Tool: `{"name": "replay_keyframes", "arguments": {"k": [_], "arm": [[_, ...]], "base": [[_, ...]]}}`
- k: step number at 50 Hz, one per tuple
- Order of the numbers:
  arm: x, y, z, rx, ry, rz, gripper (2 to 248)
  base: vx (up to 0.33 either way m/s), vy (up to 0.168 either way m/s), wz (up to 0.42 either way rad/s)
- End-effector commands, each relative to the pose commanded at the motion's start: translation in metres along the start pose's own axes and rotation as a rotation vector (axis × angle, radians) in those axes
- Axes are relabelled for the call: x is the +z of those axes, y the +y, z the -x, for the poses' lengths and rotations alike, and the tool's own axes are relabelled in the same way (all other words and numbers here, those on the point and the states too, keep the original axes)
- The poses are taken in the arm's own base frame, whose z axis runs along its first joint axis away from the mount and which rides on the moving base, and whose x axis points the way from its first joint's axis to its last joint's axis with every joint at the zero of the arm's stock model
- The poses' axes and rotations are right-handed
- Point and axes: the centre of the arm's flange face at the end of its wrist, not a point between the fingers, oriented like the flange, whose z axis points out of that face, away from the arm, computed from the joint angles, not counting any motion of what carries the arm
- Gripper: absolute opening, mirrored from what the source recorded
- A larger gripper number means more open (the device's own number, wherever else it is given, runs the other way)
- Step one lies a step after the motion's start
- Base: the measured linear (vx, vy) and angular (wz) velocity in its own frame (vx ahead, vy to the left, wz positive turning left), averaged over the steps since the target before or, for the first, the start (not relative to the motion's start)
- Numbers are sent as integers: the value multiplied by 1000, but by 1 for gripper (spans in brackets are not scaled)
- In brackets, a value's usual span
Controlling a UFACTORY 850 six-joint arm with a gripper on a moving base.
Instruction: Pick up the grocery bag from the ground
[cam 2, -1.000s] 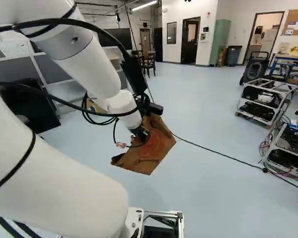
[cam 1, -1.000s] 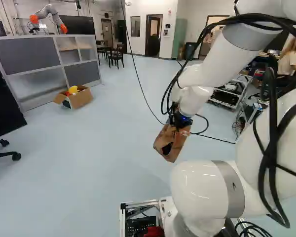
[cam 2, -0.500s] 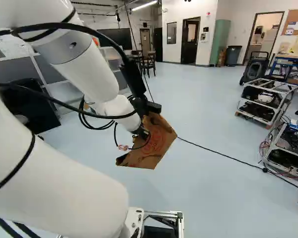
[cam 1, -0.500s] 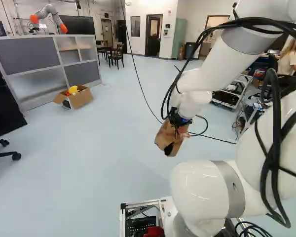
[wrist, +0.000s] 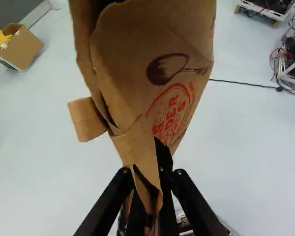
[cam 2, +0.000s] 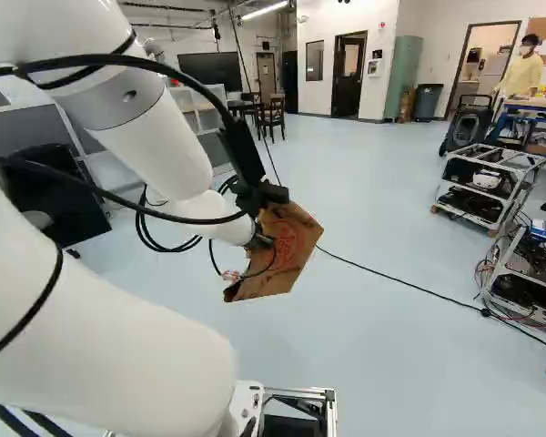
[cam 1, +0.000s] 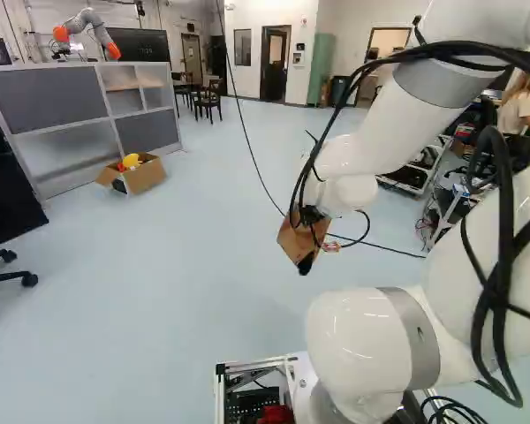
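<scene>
The bag [wrist: 128, 54] is creased matt paper, the arm [cam 1: 353, 331] smooth glossy white, the box [cam 1: 145, 178] dull cardboard.

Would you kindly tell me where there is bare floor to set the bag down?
Bare floor lies between the cardboard box and the base in the left base view. It is crowded around the carts in the right base view.

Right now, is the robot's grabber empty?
No, the gripper has the brown paper bag pinched between its two fingers in the wrist view.
</scene>
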Motion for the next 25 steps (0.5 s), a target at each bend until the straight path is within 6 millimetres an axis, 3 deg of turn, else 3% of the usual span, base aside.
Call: {"name": "replay_keyframes", "arguments": {"k": [25], "arm": [[-4,-9,12,-99,194,-55,21]], "base": [[0,0,0]]}}
